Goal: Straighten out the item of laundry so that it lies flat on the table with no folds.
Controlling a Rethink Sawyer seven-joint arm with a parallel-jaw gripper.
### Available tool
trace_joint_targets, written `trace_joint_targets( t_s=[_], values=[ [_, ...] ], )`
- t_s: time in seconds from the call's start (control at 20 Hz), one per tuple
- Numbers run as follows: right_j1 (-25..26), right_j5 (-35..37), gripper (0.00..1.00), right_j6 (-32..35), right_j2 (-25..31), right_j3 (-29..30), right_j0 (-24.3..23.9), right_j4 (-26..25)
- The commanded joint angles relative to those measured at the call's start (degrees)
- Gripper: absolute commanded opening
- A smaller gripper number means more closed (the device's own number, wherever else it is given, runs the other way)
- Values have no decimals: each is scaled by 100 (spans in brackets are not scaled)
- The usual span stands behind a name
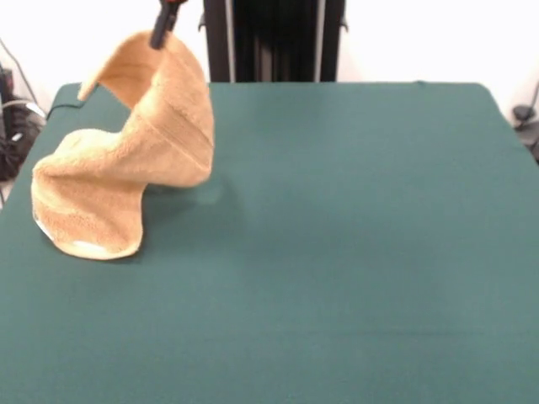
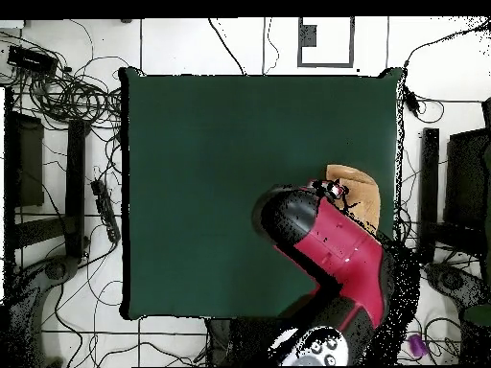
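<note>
Towel (image 1: 126, 160), orange-tan terry, hoisted by one edge over the table's (image 1: 354, 252) corner region at picture left in the front view, on the side nearer the robot's pedestal. Lower part still resting on the green cloth in a rumpled, twisted heap; upper part draped in a curl, one border band showing across the hanging fold. Gripper (image 1: 162, 34) only just entering at the top edge, dark fingertips pinched closed on the towel's top edge. From overhead, red arm (image 2: 336, 249) covering most of the cloth, just a tan sliver (image 2: 360, 192) showing near the table's right edge.

Far from flat: twisted, doubled over on itself.

Risks, judged from this pose:
- Grip looks shallow, at the very rim; heavy terry could slip out mid-drag and drop in a heap.
- Twist in the hanging part likely to land as a fold if lowered without a sideways pull.
- Close to the table edge; spreading that way could leave cloth overhanging.
</note>
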Motion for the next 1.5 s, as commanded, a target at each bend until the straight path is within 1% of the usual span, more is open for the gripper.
trace_joint_targets(
  t_s=[0.05,0.5,1.0,1.3,1.5],
  values=[
    [505,979,0,2451,53,59,448,606],
    [785,1626,0,3274,-254,-291,835,808],
    [1060,2008,0,3994,-294,-568,1065,1065],
    [1238,1671,0,4484,-131,-489,1292,1431],
    [1306,1559,0,4641,-102,-471,1381,1602]
  ],
)
